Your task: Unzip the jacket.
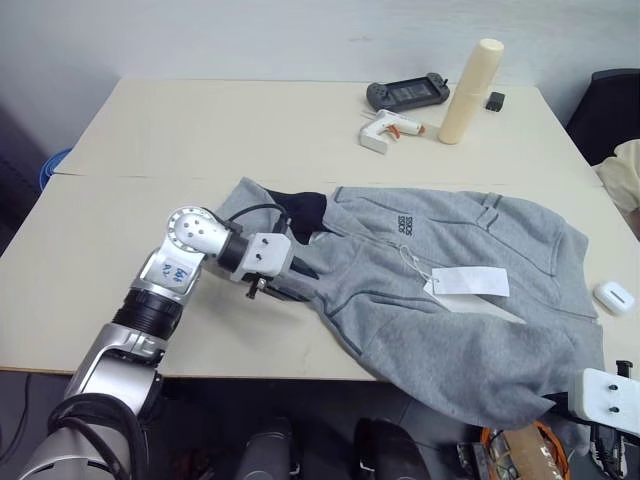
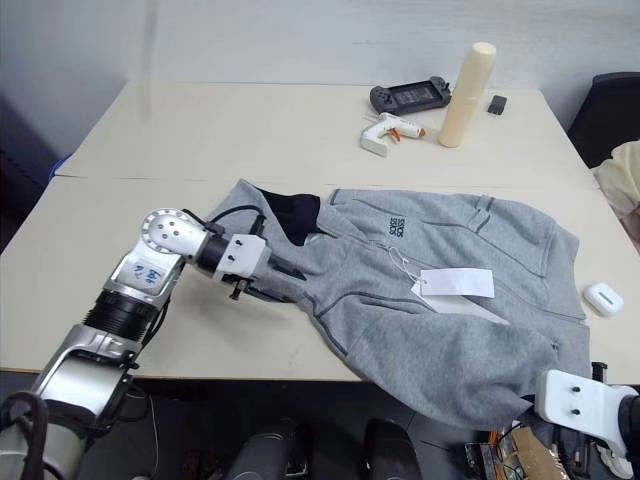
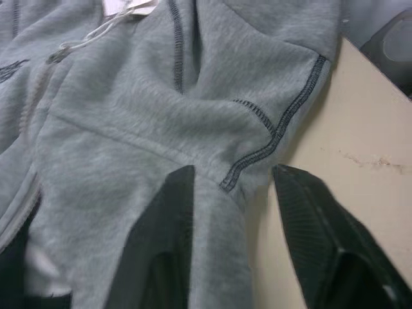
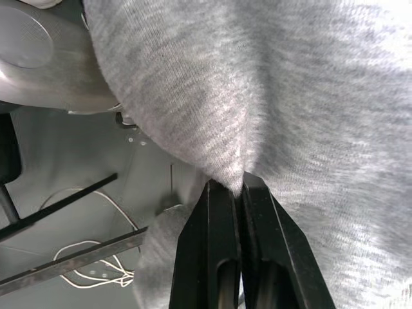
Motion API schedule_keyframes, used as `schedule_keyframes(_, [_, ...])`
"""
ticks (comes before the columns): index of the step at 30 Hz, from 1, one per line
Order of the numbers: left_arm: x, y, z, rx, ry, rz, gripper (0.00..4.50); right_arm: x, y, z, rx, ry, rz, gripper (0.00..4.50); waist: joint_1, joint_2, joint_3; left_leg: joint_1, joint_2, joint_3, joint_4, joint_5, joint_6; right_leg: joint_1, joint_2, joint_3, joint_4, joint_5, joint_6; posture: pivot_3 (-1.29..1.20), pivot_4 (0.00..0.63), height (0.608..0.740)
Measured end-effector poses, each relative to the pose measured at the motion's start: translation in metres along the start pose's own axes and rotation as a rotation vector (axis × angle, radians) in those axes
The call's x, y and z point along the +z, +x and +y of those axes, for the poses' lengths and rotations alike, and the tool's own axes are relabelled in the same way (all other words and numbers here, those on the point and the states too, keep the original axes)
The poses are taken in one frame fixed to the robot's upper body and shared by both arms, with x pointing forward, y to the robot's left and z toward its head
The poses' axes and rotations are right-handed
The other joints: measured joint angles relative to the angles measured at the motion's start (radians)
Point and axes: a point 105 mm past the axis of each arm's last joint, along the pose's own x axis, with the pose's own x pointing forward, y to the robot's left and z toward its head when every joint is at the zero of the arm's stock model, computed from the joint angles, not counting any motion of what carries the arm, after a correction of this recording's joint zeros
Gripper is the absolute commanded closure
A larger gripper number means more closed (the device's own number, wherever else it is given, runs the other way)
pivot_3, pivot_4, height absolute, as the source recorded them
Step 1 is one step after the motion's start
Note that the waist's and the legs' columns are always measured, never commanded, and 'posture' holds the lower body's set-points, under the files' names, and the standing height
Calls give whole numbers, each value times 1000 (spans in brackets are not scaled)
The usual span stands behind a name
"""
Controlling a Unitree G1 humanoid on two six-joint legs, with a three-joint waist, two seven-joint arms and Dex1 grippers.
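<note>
The grey hooded jacket lies spread on the cream table, front side up. Its dark hood lining is at the left and a white paper tag rests on the chest. The near side hangs over the table's near edge. My left gripper is at the jacket's near left edge and stands open. In the left wrist view one finger lies over the grey cloth and the other over bare table, with a stitched seam between them. My right gripper is shut on the hanging cloth just off the table edge.
At the far side of the table stand a white glue gun, a dark game controller, a tall cream cylinder and a small black block. A small white case lies right of the jacket. Pale yellow cloth sits off the right edge.
</note>
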Motion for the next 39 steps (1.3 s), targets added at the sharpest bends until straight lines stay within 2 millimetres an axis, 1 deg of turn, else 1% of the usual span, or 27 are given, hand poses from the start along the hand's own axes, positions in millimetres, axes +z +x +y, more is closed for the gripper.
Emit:
schedule_keyframes(2, [-2,6,2,-24,0,-2,1055,-1,3,-4,-5,1,0,4500,0,0,0,0,0,0,0,0,1,0,0,0,0,0,0,0,150,740])
schedule_keyframes(4, [-1,9,11,-21,25,7,389,0,6,-7,-8,-8,0,4500,1,0,0,0,-1,0,0,1,1,0,-1,0,0,0,0,0,150,740])
schedule_keyframes(5, [1,10,15,-15,39,7,163,0,7,-8,-12,-11,-1,4500,1,0,0,0,-1,0,0,1,1,0,-1,0,0,0,0,0,150,740])
schedule_keyframes(7, [3,12,22,-2,77,19,163,0,6,-10,-19,-10,-1,4500,1,0,0,0,-1,0,0,1,1,0,-1,0,0,0,0,0,150,740])
schedule_keyframes(8, [1,13,24,-2,97,41,163,0,6,-10,-20,-6,0,4500,1,0,0,0,-1,0,0,1,1,0,-1,0,0,0,0,0,150,740])
schedule_keyframes(11, [-13,18,21,-33,147,113,163,0,7,-10,-23,-1,2,4500,0,0,0,0,-1,0,0,1,1,0,-1,0,0,0,0,0,150,740])
schedule_keyframes(14, [-23,25,17,-62,171,142,163,0,6,-11,-28,2,5,4500,0,0,0,0,-1,0,0,0,1,-1,-1,0,0,0,0,0,150,740])
schedule_keyframes(17, [-22,29,23,-52,210,155,776,-1,6,-11,-32,0,12,4500,4,-1,0,0,-1,0,0,0,2,0,-3,0,0,1,1,0,150,740])
schedule_keyframes(23, [-27,32,21,-60,204,148,2660,-1,6,-11,-32,0,13,4500,4,-1,0,0,-1,0,0,0,3,0,-4,0,0,1,1,0,150,740])
schedule_keyframes(27, [-30,27,11,-104,181,142,3928,0,6,-11,-25,-3,13,4500,-1,-1,0,0,-1,0,0,0,3,0,-4,0,0,1,1,0,150,740])
schedule_keyframes(28, [-31,23,5,-116,158,138,4262,0,6,-11,-22,-4,12,4500,-2,-1,0,0,0,0,0,0,2,0,-4,0,0,1,1,0,150,740])
schedule_keyframes(29, [-31,17,-3,-133,128,124,4467,0,6,-10,-17,-4,12,4500,-7,-1,0,0,1,0,0,0,1,-1,-3,0,1,1,1,0,150,740])
schedule_keyframes(32, [-30,-2,-31,-134,9,104,4467,0,3,-6,-4,-3,13,4500,-24,-1,0,0,3,0,0,-1,-1,0,-2,1,3,0,0,0,150,740])
schedule_keyframes(34, [-27,-10,-43,-137,-49,103,4467,-2,0,-4,0,3,23,4500,-24,-1,0,0,2,-1,0,-1,-1,0,-2,1,3,0,0,0,150,740])
schedule_keyframes(35, [-21,-13,-51,-146,-76,98,4467,-2,-2,-3,6,3,24,4500,-24,-1,0,0,2,-1,0,-1,-1,1,-2,1,3,0,0,0,150,740])
schedule_keyframes(36, [-17,-15,-59,-158,-98,97,4467,-3,-3,0,17,6,27,4500,-24,-1,0,2,2,-1,0,-1,0,2,-2,2,2,0,0,0,150,740])
schedule_keyframes(39, [-13,-15,-78,-196,-151,115,4467,-5,-3,7,33,11,25,4500,-15,-1,0,4,2,-1,0,-2,0,4,-3,3,-2,-1,-1,0,150,740])
